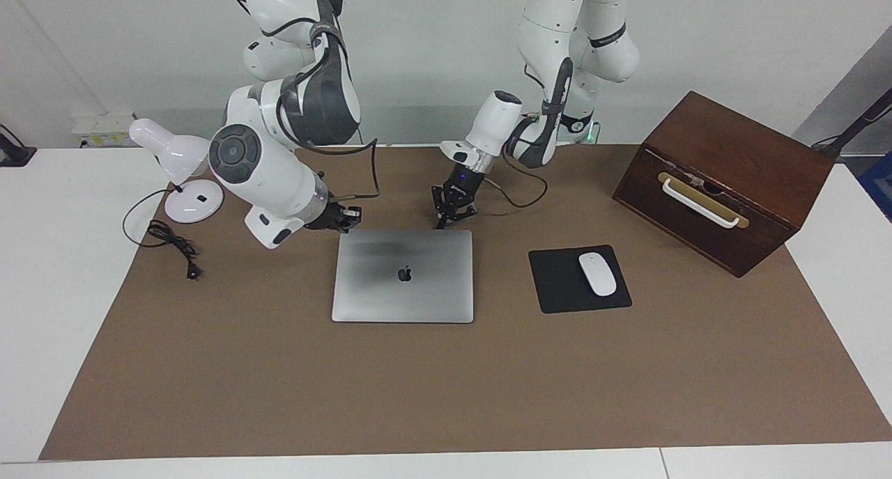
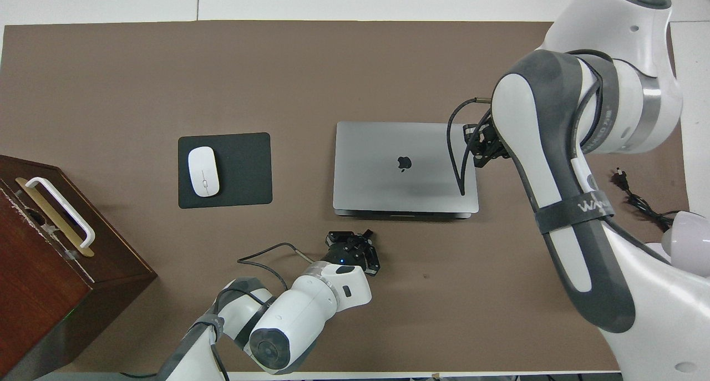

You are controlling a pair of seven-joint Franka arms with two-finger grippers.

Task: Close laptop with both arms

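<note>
The silver-grey laptop (image 1: 403,275) (image 2: 405,167) lies closed and flat on the brown mat, its dark logo facing up. My left gripper (image 1: 442,221) (image 2: 350,238) is shut and holds nothing. It hangs over the mat just off the laptop's edge nearer to the robots, by the corner toward the left arm's end. My right gripper (image 1: 353,217) (image 2: 480,148) is shut and empty too. It is off the lid, beside the laptop's corner toward the right arm's end. Neither gripper touches the laptop.
A black mouse pad (image 1: 557,284) (image 2: 244,170) with a white mouse (image 1: 597,274) (image 2: 203,172) lies beside the laptop toward the left arm's end. A wooden box (image 1: 725,179) (image 2: 50,259) with a white handle stands past it. A white desk lamp (image 1: 182,179) and its cable stand at the right arm's end.
</note>
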